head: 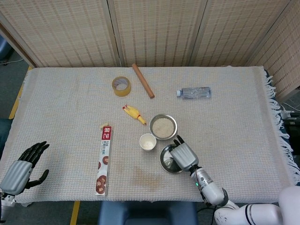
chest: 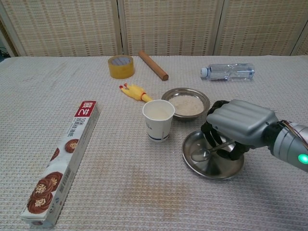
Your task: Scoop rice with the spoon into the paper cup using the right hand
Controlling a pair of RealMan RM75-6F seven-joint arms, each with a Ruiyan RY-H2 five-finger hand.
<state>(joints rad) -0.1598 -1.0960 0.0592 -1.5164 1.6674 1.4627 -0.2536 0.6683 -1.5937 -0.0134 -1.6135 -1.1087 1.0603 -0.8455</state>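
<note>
On the worktop (chest: pixel 120 183), right hand (chest: pixel 238 126) grasps spoon (chest: pixel 204 153), its bowl resting in the steel plate (chest: pixel 211 166). Metal bowl (chest: pixel 186 104) just behind holds rice (chest: pixel 186 104). Paper cup (chest: pixel 158 120) upright beside plate. Left hand (head: pixel 21 166) released, fingers apart, near edge.

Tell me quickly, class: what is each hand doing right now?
Left hand: open, holding nothing, at the table's near edge.
Right hand: holding the spoon, its bowl down in the empty metal plate.
</note>
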